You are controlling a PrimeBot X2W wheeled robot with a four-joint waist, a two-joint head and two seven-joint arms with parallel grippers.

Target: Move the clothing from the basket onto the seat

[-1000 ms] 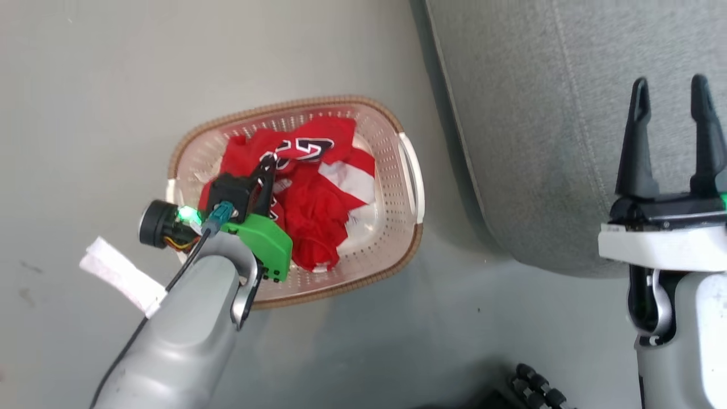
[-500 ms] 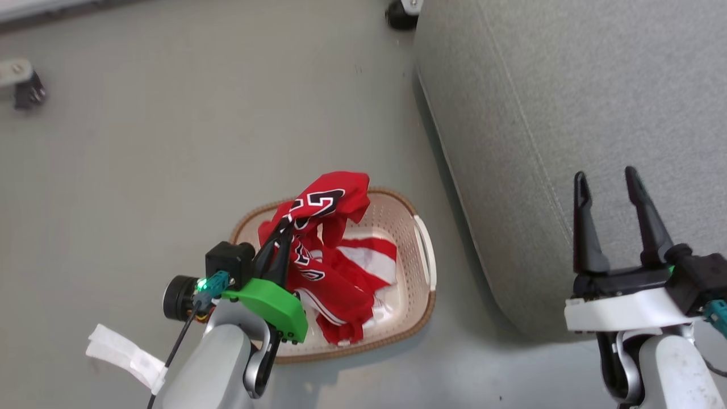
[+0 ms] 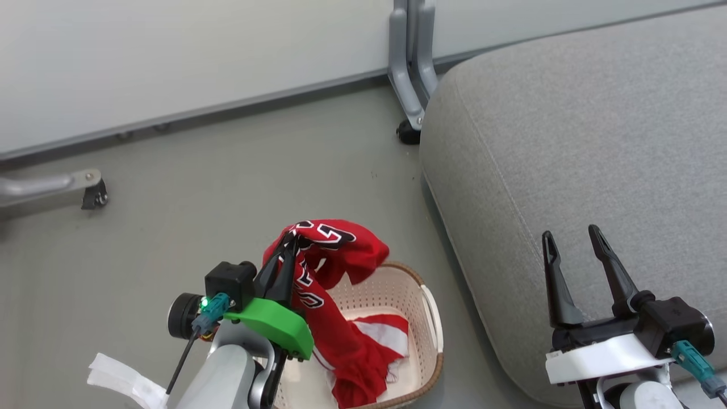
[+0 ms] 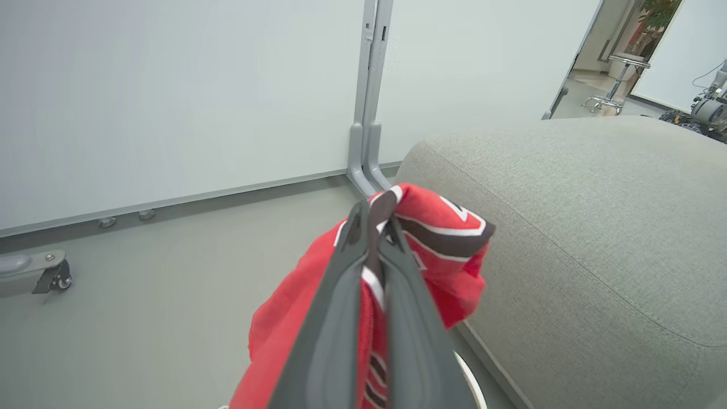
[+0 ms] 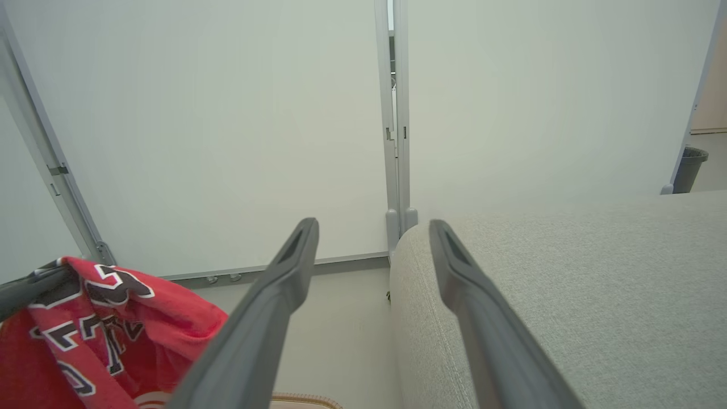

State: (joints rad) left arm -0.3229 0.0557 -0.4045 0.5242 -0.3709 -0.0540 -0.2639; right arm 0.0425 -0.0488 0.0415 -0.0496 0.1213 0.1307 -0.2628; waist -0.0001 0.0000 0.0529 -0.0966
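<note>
My left gripper [image 3: 291, 241] is shut on a red numbered garment [image 3: 341, 253], which hangs from the fingertips down into the basket [image 3: 433, 324] at the bottom of the head view. A red garment with white stripes [image 3: 383, 335] lies inside the basket. In the left wrist view the shut gripper [image 4: 372, 210] pinches the red cloth [image 4: 448, 238]. The grey seat [image 3: 579, 147] fills the right side. My right gripper [image 3: 571, 236] stands open over the seat's near edge, holding nothing; in its wrist view the open gripper [image 5: 372, 224] frames the seat's edge, with the lifted garment [image 5: 113, 318] outside it at left.
White partition panels [image 3: 170, 57] stand behind, with a grey post foot and caster [image 3: 406, 122] next to the seat's far corner. Another caster leg [image 3: 91, 190] sits on the grey floor at left. A white strap [image 3: 122, 380] hangs from my left forearm.
The head camera tilted up, so the basket sits lower in the picture. My left gripper has lifted the numbered garment up out of the basket. The right gripper stays open.
</note>
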